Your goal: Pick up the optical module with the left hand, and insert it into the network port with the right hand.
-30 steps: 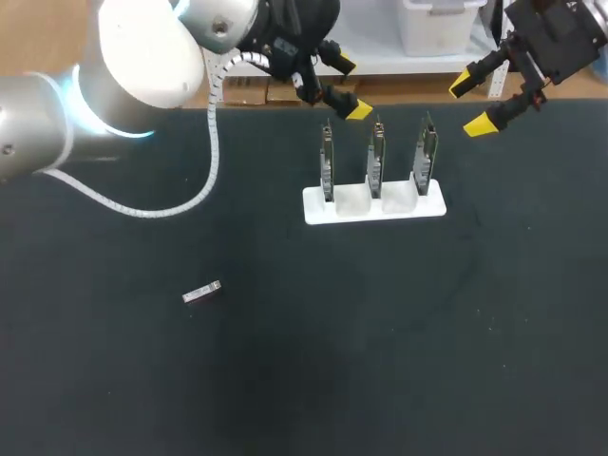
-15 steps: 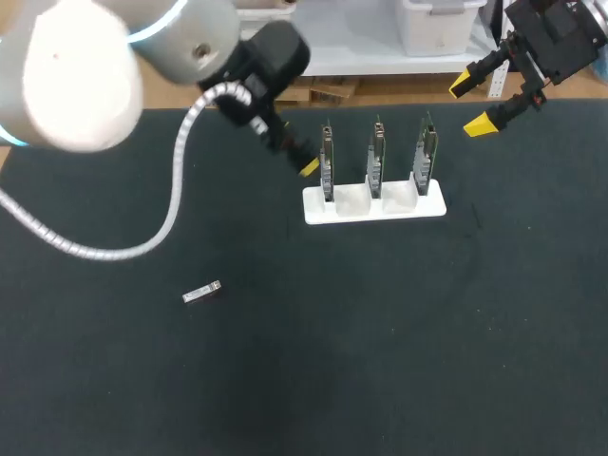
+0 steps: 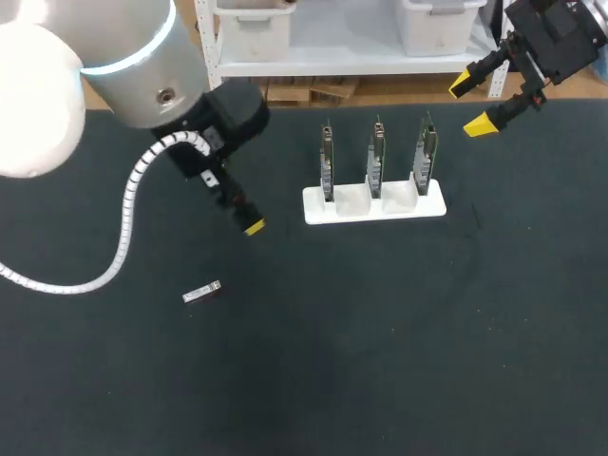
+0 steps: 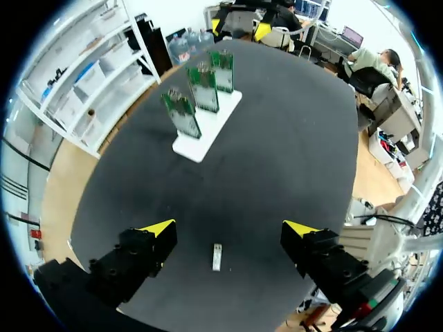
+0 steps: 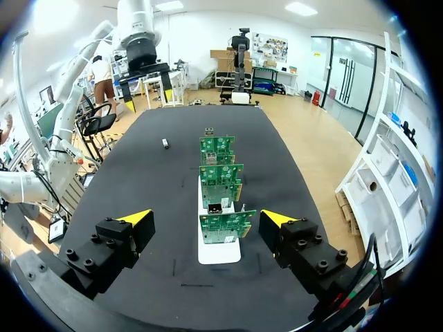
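On my matte black table (image 3: 399, 361), one small, silvery, bar-shaped optical module (image 3: 202, 292) lies flat. It is well apart from one white plastic holder (image 3: 374, 205), in which three thin green circuit boards (image 3: 377, 152) stand upright in a row. My left gripper (image 4: 228, 232) hangs above the table near the module, its two yellow-tipped black fingers spread wide and touching nothing, while my right gripper (image 5: 206, 218) sits at the table's far edge near the holder, its two fingers also wide apart and empty.
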Controlling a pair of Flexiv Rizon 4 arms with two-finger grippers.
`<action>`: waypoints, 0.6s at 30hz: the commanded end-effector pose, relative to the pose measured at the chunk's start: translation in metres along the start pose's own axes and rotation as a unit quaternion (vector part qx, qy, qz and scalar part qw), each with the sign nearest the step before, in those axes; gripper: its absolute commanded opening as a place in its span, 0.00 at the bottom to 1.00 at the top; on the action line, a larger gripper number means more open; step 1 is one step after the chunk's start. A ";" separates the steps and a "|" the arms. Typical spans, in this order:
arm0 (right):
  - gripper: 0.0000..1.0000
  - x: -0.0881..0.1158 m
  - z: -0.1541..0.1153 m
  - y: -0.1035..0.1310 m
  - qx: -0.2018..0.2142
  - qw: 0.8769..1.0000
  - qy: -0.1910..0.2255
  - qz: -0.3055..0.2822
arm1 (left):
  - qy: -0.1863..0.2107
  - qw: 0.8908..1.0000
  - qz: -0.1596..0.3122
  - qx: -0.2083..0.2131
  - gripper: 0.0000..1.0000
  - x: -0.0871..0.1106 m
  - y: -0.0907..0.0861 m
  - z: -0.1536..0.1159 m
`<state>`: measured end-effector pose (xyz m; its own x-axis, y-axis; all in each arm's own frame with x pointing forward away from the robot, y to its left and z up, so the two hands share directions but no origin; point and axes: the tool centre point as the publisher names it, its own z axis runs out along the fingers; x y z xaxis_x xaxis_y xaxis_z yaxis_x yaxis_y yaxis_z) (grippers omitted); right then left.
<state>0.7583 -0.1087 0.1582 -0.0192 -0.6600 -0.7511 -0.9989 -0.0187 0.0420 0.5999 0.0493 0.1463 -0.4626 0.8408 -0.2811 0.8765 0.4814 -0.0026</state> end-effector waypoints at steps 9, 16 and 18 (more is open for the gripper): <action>1.00 0.000 0.000 0.002 0.002 1.000 0.000 0.000 | 0.078 0.994 0.031 0.076 1.00 0.014 0.015 0.034; 1.00 0.000 0.000 0.002 0.002 1.000 0.000 0.000 | 0.063 0.995 0.037 0.069 1.00 0.010 0.014 0.036; 1.00 0.000 0.000 0.002 0.002 1.000 0.000 0.000 | 0.063 0.995 0.037 0.069 1.00 0.010 0.014 0.036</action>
<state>0.7582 -0.1087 0.1582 -0.0191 -0.6600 -0.7511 -0.9989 -0.0187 0.0419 0.6115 0.0558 0.1086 -0.4037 0.8999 -0.1647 0.9138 0.3879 -0.1203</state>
